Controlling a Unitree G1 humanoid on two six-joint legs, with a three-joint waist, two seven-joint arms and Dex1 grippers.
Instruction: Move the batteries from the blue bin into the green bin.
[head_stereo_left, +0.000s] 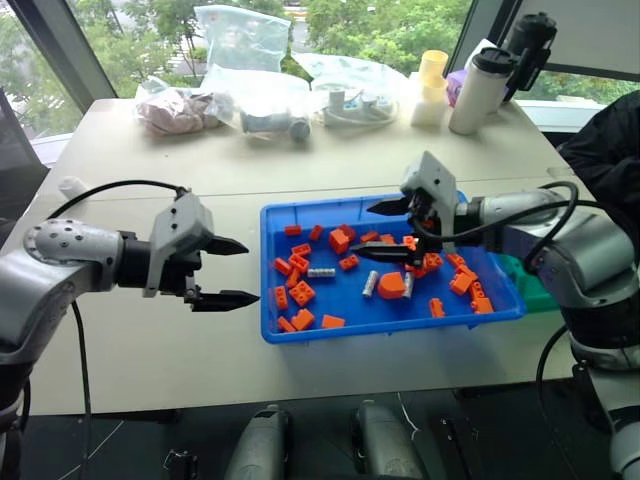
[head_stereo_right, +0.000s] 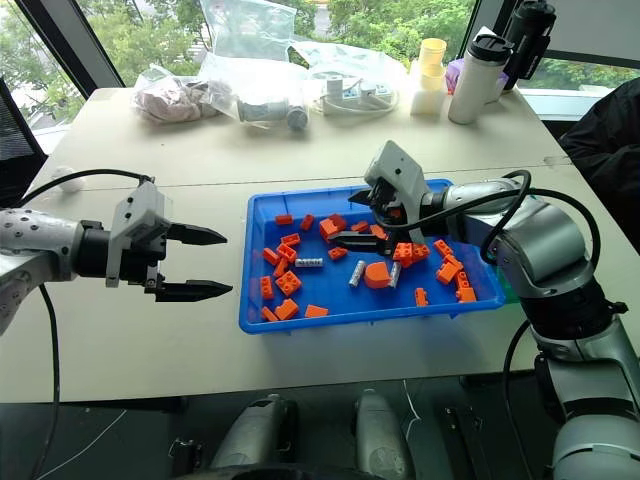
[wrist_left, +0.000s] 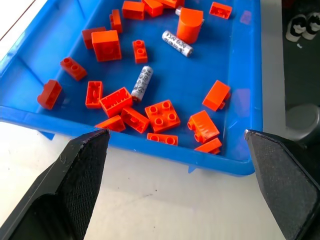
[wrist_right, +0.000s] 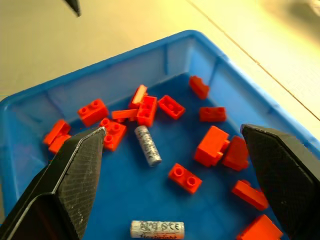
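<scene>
The blue bin (head_stereo_left: 392, 329) lies on the table in front of me, strewn with orange bricks (head_stereo_left: 301, 292). Three silver-grey batteries lie flat among them: one (head_stereo_left: 321, 272) towards the left, two (head_stereo_left: 369, 284) (head_stereo_left: 408, 285) beside a rounded orange piece (head_stereo_left: 391, 285). My right gripper (head_stereo_left: 362, 230) hovers open and empty over the bin's middle, above a battery (wrist_right: 148, 145). My left gripper (head_stereo_left: 250, 271) is open and empty above the table, just left of the bin. A strip of the green bin (head_stereo_left: 535, 290) shows to the right of the blue bin, mostly hidden behind my right arm.
Clear plastic bags (head_stereo_left: 245, 40), a white bottle (head_stereo_left: 478, 92), a black bottle (head_stereo_left: 530, 45) and stacked cups (head_stereo_left: 431, 85) line the table's far edge. A person's dark sleeve (head_stereo_left: 610, 140) is at the right. Bare tabletop lies left of and in front of the blue bin.
</scene>
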